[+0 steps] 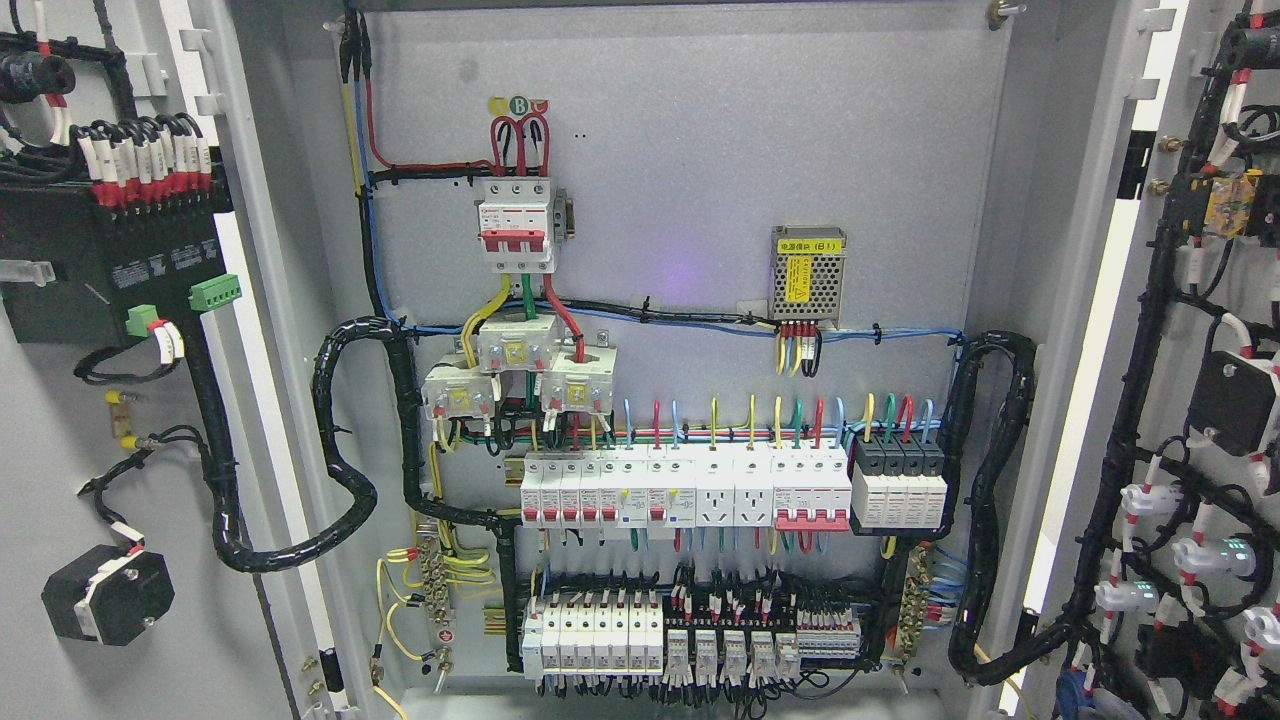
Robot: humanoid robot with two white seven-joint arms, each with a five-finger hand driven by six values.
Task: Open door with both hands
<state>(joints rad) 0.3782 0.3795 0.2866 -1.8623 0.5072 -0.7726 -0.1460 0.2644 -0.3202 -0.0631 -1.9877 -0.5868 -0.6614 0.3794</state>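
Observation:
Both doors of a grey electrical cabinet stand swung wide open. The left door (60,620) shows its inner face at the picture's left, carrying a black module, green connectors and wire bundles. The right door (1175,330) shows its inner face at the right, lined with black cable looms and white indicator backs. Between them the cabinet's back panel (690,150) is fully exposed. Neither of my hands nor any arm appears in the head view.
On the back panel sit a red-and-white main breaker (516,225), a small power supply (808,273), a row of breakers (690,490) and lower terminal blocks (690,635). Thick black cable looms (345,450) run from the panel to each door.

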